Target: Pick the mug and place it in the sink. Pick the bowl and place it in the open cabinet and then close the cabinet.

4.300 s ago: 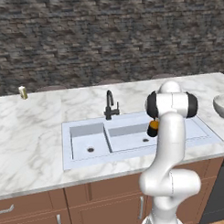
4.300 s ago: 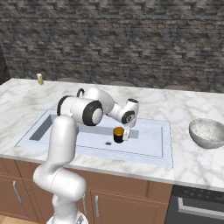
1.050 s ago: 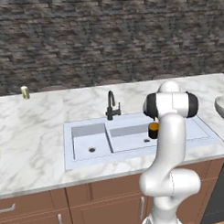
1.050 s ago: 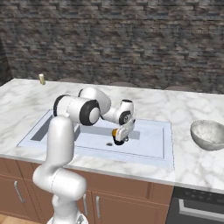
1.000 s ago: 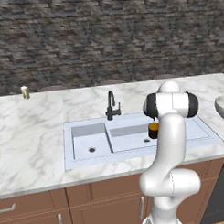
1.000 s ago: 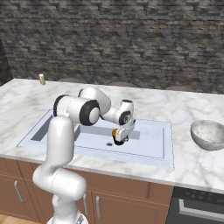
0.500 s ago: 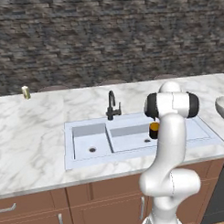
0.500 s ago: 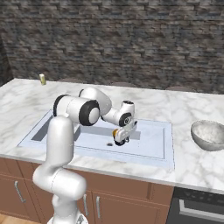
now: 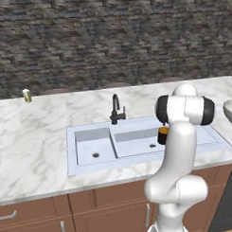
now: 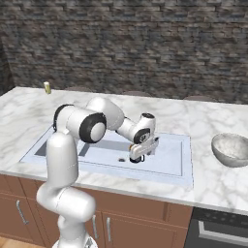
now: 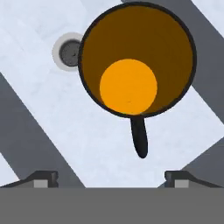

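The black mug (image 11: 135, 61) with its orange inside stands upright on the floor of the sink's larger right basin, handle (image 11: 139, 140) pointing toward the hand. My gripper (image 11: 110, 178) is straight above it, open, and its fingertips (image 11: 41, 177) stand wide apart and clear of the mug. From the right base view the gripper (image 10: 139, 156) hangs low inside the pale sink (image 10: 184, 169). The mug (image 9: 163, 135) peeks out beside my arm in the left base view. The grey-white bowl (image 10: 232, 149) sits on the counter right of the sink. The cabinet is in view.
A black faucet (image 9: 116, 110) rises behind the sink. The basin drain (image 11: 70, 51) lies close beside the mug. A tiny yellowish jar (image 9: 26, 95) stands at the counter's back left. Brown base cabinets run below the marble counter (image 9: 33, 139), with a dark oven front (image 10: 220, 230) at lower right.
The jaws have spread from nearly shut to wide apart, letting go of the mug, which now stands free in the right basin. Earlier the arm lowered it there.
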